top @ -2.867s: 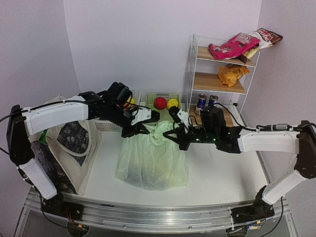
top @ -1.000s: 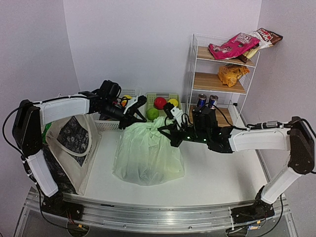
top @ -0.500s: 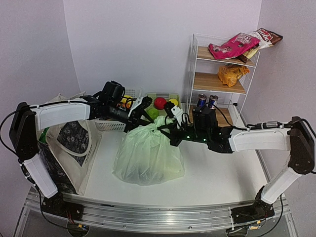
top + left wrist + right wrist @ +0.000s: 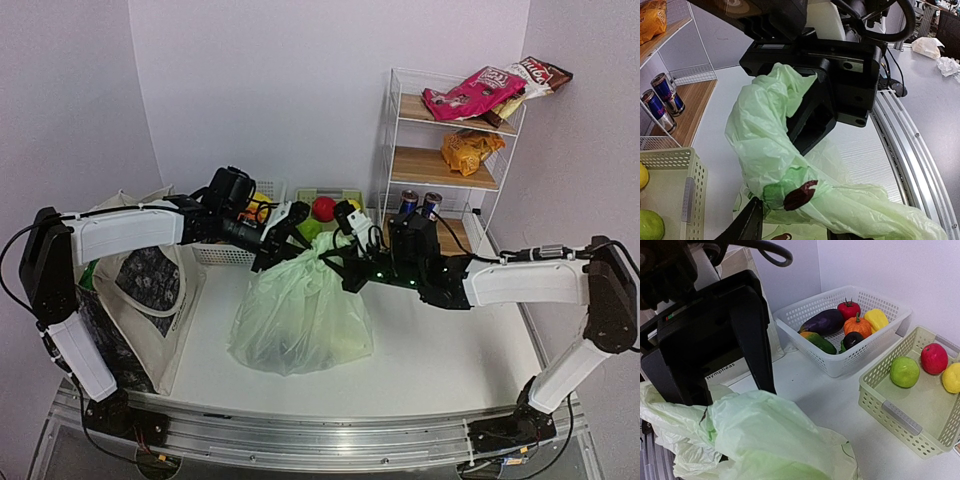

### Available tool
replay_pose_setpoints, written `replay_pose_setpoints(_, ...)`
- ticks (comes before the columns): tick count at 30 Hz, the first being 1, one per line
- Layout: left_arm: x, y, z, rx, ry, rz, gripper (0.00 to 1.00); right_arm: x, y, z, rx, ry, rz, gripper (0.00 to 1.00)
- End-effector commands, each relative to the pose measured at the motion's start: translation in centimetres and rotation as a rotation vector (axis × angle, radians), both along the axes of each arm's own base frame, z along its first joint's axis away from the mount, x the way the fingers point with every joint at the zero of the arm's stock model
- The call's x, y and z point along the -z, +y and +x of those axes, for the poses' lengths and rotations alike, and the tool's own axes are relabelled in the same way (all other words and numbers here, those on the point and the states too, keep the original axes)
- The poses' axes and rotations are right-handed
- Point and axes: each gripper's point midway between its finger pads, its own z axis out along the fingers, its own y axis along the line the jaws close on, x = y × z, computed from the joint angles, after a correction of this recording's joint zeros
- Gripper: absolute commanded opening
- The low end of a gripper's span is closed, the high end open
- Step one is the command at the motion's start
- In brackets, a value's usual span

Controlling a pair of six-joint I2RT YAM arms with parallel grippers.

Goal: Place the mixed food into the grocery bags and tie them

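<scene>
Right hand (image 4: 805,130) is clamped tight on a twisted handle of the pale-green plastic bag (image 4: 300,320), and the film spills out of its jaws in a thick rope. Left hand (image 4: 795,228) meets it nose to nose right at the bag's mouth, fingers partly apart, that same rope of plastic lying across them; whether they actually pinch it, I cannot tell. Below both hands the bag sits bulging in the middle of the tabletop (image 4: 440,350). Off to the left the canvas tote (image 4: 150,275) stands at the tabletop's edge beneath the left arm. Behind the hands a white basket (image 4: 850,360) of vegetables and a green basket (image 4: 870,400) of round fruit sit side by side. Over on the right, the wire rack (image 4: 388,140) carries two drink cans (image 4: 418,203) on its bottom shelf, an orange crisp packet (image 4: 470,150) one shelf up, and a pink packet (image 4: 470,95) on top.
</scene>
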Motion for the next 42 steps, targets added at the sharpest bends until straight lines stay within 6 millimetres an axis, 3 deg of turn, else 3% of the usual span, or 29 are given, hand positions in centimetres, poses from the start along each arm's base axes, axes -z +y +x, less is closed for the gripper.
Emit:
replay_pose_setpoints(1, -1.2, -0.6, 0.1, -0.020, -0.008, -0.015, 0.36, -3.5, 0.8, 0.5, 0.022, -0.044, 0.079, 0.00)
replay_pose_setpoints(6, -0.7, -0.3, 0.4, -0.046, -0.012, 0.017, 0.07, -3.3, 0.5, 0.4, 0.025, -0.042, 0.072, 0.00)
replay_pose_setpoints(8, -0.5, -0.2, 0.7, -0.066, -0.014, 0.038, 0.00, -3.2, 0.5, 0.5, 0.028, -0.044, 0.069, 0.00)
replay_pose_setpoints(15, -0.6, -0.3, 2.1, -0.129, 0.010, 0.082, 0.00, -3.4, 0.5, 0.3, 0.019, -0.044, 0.066, 0.00)
replay_pose_setpoints(20, -0.3, 0.2, 2.9, -0.155, -0.050, 0.114, 0.00, -2.9, 0.0, -0.8, -0.022, -0.042, 0.019, 0.01)
replay_pose_setpoints(22, -0.1, 0.2, 2.7, -0.141, -0.059, 0.120, 0.00, -3.1, -0.3, -1.6, -0.057, -0.044, -0.025, 0.16)
replay_pose_setpoints(25, -0.5, 0.1, 2.4, -0.123, -0.071, 0.102, 0.00, -3.6, -1.1, -2.3, -0.073, -0.050, -0.059, 0.47)
replay_pose_setpoints(29, -0.7, 0.2, 2.4, -0.112, -0.095, 0.098, 0.00, -4.1, -2.6, -3.7, -0.097, -0.057, -0.119, 0.68)
replay_pose_setpoints(32, -0.9, 0.3, 2.2, -0.106, -0.107, 0.097, 0.00, -4.2, -4.1, -4.8, -0.108, -0.042, -0.181, 0.66)
replay_pose_setpoints(35, -0.8, 0.4, 2.0, -0.096, -0.113, 0.096, 0.00, -4.8, -5.5, -5.6, -0.102, -0.052, -0.207, 0.47)
replay_pose_setpoints(38, -0.7, 0.4, 1.9, -0.091, -0.116, 0.097, 0.00, -5.8, -6.3, -5.7, -0.087, -0.091, -0.213, 0.36)
replay_pose_setpoints(40, -0.8, 0.4, 1.9, -0.090, -0.121, 0.097, 0.00, -6.5, -6.3, -5.6, -0.085, -0.107, -0.214, 0.36)
replay_pose_setpoints(42, -0.8, 0.4, 2.0, -0.089, -0.122, 0.098, 0.00, -6.9, -5.9, -5.5, -0.097, -0.112, -0.213, 0.43)
